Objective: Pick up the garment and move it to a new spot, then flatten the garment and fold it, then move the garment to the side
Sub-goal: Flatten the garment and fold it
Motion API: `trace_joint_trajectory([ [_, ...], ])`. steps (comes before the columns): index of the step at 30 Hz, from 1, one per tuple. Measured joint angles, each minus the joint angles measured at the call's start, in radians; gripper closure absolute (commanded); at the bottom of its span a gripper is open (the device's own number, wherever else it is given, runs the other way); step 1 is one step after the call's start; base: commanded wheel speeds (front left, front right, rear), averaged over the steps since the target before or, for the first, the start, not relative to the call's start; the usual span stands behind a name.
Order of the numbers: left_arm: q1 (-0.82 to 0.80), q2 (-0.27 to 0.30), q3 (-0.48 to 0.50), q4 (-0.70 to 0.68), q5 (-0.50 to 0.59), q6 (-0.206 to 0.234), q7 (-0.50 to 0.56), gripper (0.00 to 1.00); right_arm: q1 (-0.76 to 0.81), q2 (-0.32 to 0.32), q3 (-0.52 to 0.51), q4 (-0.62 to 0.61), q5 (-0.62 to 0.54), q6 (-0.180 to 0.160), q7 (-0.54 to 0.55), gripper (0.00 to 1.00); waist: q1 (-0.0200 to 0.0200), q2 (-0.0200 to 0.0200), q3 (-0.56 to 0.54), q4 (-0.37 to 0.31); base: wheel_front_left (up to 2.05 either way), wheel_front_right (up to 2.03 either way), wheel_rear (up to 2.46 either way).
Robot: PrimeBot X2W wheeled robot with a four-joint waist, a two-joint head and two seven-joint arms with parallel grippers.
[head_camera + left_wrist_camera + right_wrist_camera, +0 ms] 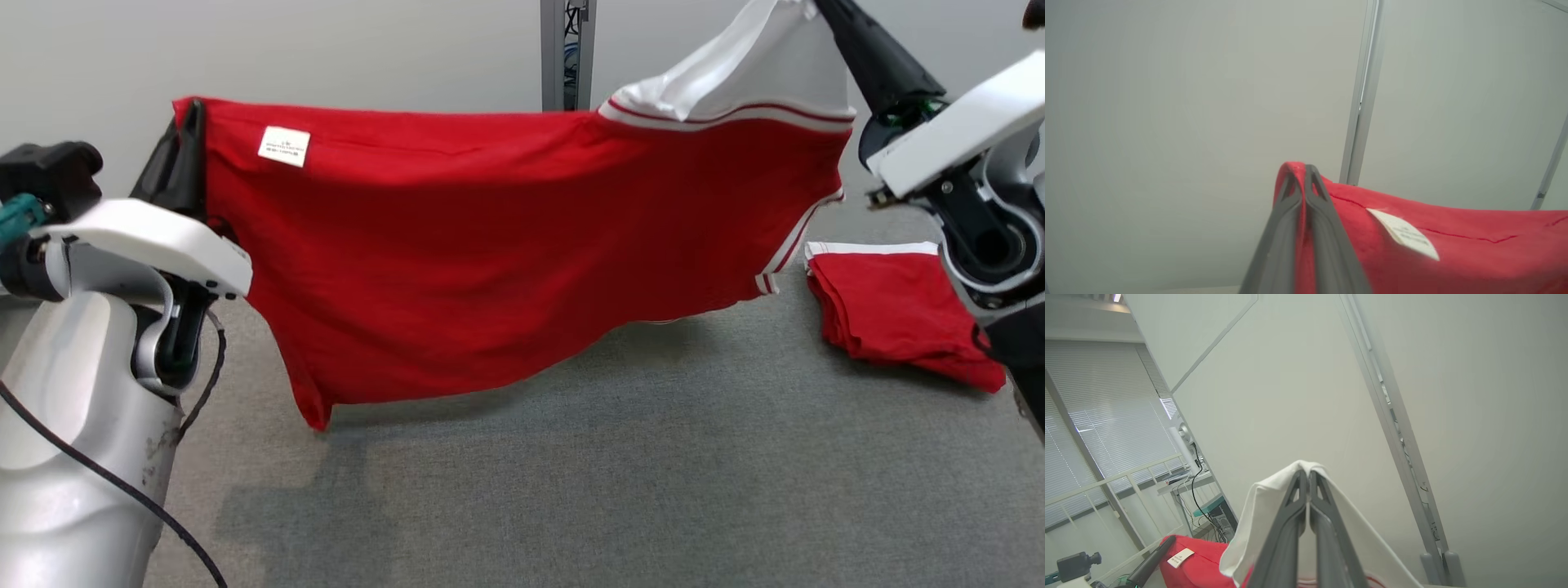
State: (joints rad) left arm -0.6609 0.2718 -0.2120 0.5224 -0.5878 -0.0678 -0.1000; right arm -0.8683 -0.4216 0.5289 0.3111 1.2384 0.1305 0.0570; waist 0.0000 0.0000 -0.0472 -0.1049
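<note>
Holding the red garment (490,261) stretched in the air above the table (571,490). Gripping its red corner, beside the white label (284,146), in the left claw (1300,173), closed tight on the cloth. Gripping its white end in the right claw (1307,477), likewise closed, higher up.

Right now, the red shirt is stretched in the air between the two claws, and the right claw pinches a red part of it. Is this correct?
Not quite. The right claw pinches the white section of the red shirt, not a red part; the right wrist view shows white cloth draped over it. The rest holds: the shirt hangs stretched between it and the left claw.
</note>
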Motion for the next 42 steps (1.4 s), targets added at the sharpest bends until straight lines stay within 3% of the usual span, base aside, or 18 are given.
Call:
trace_joint_trajectory([
  [11, -0.12, -0.011, 0.031, -0.053, 0.005, 0.047, -0.082, 1.0, -0.263, 0.041, 0.017, 0.186, -0.163, 0.0, -0.188, 1.0, 0.0, 0.0, -0.004, 0.007, 0.0, 0.0, 0.0],
  [23, -0.106, -0.016, -0.019, -0.026, -0.003, 0.002, -0.045, 1.0, -0.364, 0.031, 0.208, 0.276, -0.243, 0.0, -0.202, 1.0, 0.0, 0.0, -0.009, 0.014, 0.0, 0.0, 0.0],
  [33, -0.125, 0.002, -0.036, -0.011, -0.01, -0.004, 0.003, 1.0, -0.417, 0.015, 0.277, 0.348, -0.235, 0.0, -0.207, 1.0, 0.0, 0.0, 0.032, 0.018, 0.0, 0.0, 0.0],
  [37, -0.197, 0.001, -0.045, 0.022, -0.022, -0.012, 0.05, 1.0, -0.478, 0.018, 0.295, 0.394, -0.235, 0.0, -0.188, 1.0, 0.0, 0.0, 0.077, 0.019, 0.0, 0.0, 0.0],
  [42, -0.407, -0.001, -0.058, 0.098, -0.02, -0.025, 0.097, 1.0, -0.641, 0.038, 0.302, 0.484, -0.253, 0.0, -0.183, 1.0, 0.0, 0.0, 0.184, 0.021, 0.0, 0.0, 0.0],
])
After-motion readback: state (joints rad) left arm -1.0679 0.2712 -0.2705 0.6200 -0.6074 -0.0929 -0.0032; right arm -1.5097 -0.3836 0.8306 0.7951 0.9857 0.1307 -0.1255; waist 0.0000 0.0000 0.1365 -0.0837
